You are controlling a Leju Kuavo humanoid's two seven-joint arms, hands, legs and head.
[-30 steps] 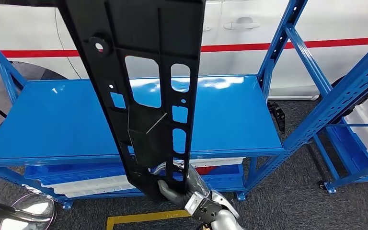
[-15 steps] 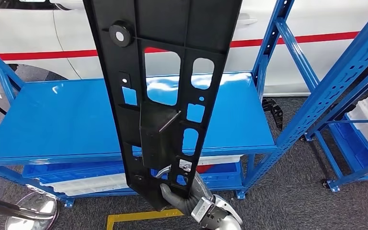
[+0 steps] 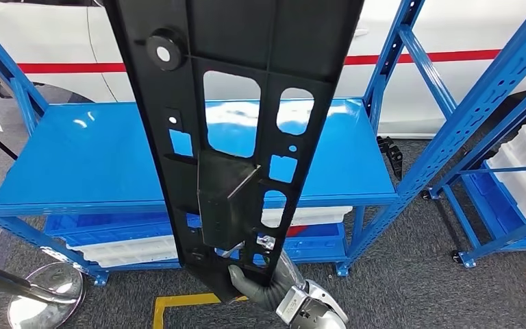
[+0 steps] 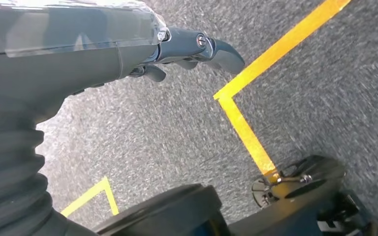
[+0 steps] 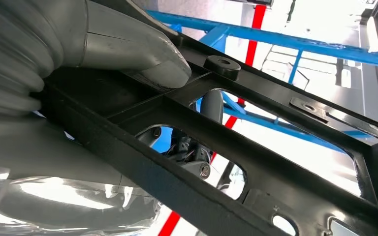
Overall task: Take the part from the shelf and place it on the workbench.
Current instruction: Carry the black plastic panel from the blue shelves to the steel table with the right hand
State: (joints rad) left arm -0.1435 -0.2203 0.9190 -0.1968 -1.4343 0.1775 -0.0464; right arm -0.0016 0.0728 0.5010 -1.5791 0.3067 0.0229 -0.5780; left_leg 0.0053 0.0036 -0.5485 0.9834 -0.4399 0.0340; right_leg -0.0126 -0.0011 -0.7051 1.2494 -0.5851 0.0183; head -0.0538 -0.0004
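The blue shelf (image 3: 75, 157) sits slightly higher and more square in my head view than it did a second ago, and the white car with its red stripe (image 3: 452, 75) behind it has slid too. Since the whole scene shifted together, I read that as the robot walking or turning, not anything on the floor moving. To me it means the carry has only just begun: the part is off the shelf and I am backing away from it, with the set-down not yet done.

The long black plastic panel (image 3: 246, 103) has also grown in the head view and stands more upright than a second ago, rising from my right hand (image 3: 264, 284) and running out past the top of the picture. It hangs in the air in front of the shelf, touching nothing but the hand. Blue racking (image 3: 466, 116) stands close on the right, near enough that I would watch the panel's upper end when I tilt it down.

The right hand grips the panel at its lower end. In the right wrist view the grey thumb (image 5: 142, 54) presses on one face of a rib, and darker fingers (image 5: 211, 105) show through a cutout on the other face, so the panel is clamped between them.

My left hand (image 4: 197, 46) hangs over grey carpet (image 4: 325, 98) with yellow floor tape (image 4: 246, 132), holding nothing, fingers loosely curled; I cannot tell more.
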